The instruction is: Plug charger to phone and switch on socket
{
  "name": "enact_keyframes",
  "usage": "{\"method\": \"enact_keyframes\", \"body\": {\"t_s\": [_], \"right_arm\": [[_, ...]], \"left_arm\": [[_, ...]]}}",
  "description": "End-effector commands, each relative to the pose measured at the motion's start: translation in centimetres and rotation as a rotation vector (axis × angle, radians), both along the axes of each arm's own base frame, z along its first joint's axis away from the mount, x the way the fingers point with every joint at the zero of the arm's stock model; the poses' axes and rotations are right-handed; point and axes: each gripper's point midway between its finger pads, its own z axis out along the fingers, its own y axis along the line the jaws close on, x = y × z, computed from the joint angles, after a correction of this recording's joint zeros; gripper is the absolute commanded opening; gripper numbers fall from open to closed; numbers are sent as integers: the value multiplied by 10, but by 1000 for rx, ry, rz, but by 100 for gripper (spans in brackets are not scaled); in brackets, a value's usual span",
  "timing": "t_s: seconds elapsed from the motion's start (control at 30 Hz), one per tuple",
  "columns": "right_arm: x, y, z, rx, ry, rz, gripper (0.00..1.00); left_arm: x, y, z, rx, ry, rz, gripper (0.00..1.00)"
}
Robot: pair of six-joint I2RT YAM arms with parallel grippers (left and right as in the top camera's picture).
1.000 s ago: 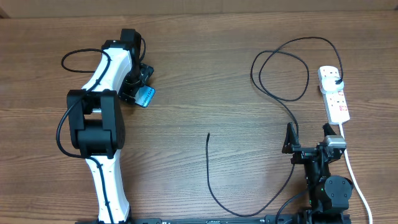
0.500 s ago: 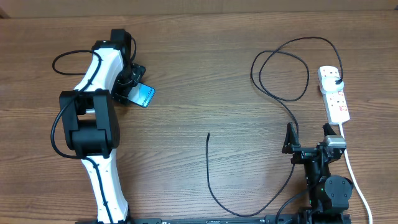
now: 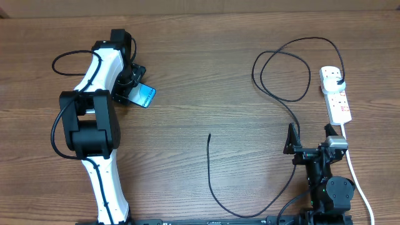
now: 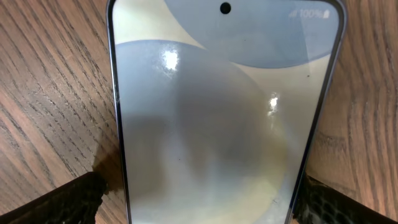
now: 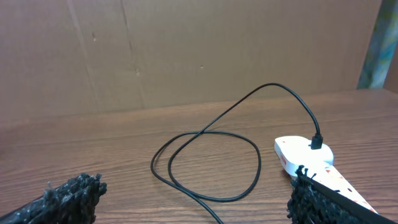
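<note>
Phone [image 3: 147,97] lies flat on the wooden worktop [image 3: 206,62] at your far left, with its lit screen facing up. Your left hand [image 4: 205,200] is spread wide over it, one finger [image 4: 65,200] on each side of the phone's near end. In the left wrist view the screen fills the picture, and you cannot tell from it whether either finger touches the edge.

Your right hand [image 3: 309,140] hangs spread apart and empty at the near right, well away from the phone. The charger [image 3: 209,156] has its free tip on bare wood near the middle of the worktop. From there the cable runs toward you, bends right past the right hand, then loops away. It ends at the black plug [image 3: 338,80], seated in the white adapter on the far end of the socket [image 3: 339,103], which lies along the right edge just beyond the right hand.
</note>
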Motion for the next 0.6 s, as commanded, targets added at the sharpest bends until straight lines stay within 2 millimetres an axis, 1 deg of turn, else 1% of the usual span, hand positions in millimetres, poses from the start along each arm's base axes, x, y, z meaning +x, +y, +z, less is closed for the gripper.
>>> {"method": "enact_keyframes", "body": {"t_s": [0.0,0.13,0.17,0.57], "right_arm": [[0,-1,-2,-1,-3,-8,100],[0,-1,-2,-1,-3,-8,100],[0,-1,-2,-1,-3,-8,100],[0,-1,-2,-1,-3,-8,100]], "left_arm": [[-13,1,-25,-6,76,20,100],[-18,-2,-41,-18,110,19,100],[-19,-2,-43,-20,114,19,100],[-19,-3,-44,-27,116,17,100]]}}
